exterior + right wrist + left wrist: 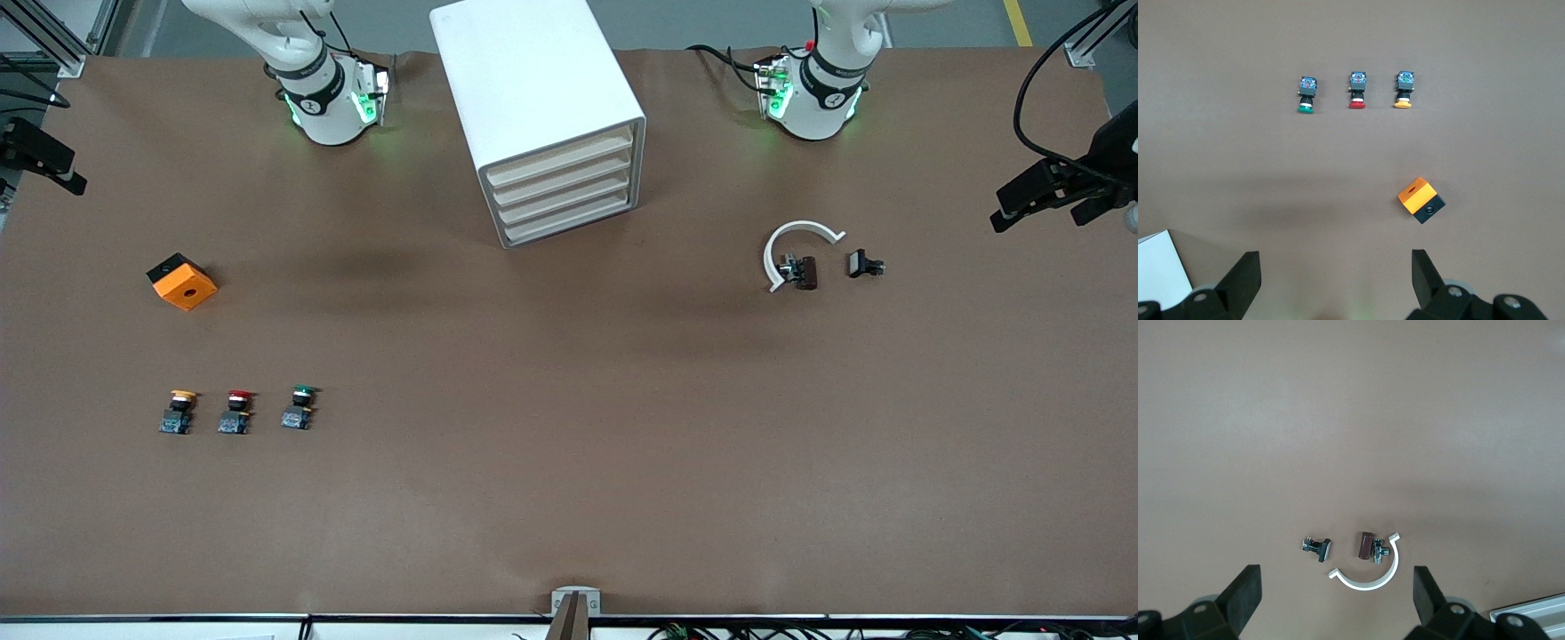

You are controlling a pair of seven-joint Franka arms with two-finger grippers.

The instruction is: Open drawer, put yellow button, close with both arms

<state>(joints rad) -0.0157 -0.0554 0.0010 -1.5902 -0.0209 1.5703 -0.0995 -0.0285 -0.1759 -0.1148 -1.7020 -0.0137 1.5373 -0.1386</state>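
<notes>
Two grippers hang above the table with their jaws spread wide and nothing between them — you can see that in each wrist view. Your left gripper [1337,597] is over the brown table [569,462] toward the left arm's end, above a small cluster: a white curved plastic half-ring [1366,570], a small brown block with a metal fitting [1369,547] lying inside the ring's arc, and a small black clip-like part [1317,547] just beside them, apart from the ring. Your right gripper [1336,279] is over the table toward the right arm's end, above an orange cube-shaped box with a black side and a round hole in its top [1421,200].

Nearer the front camera than that box you have three tiny push buttons in a row, each apart from the next: the yellow button [178,412] with its yellow-orange cap, black neck and blue base at the row's outer end, then the red-capped button [236,412], then the green-capped button [299,407].

The large white box cabinet [538,116] stands between the two arm bases, turned at an angle. Its four shallow cream-fronted drawers are all flush — the top drawer [560,158] is shut.
</notes>
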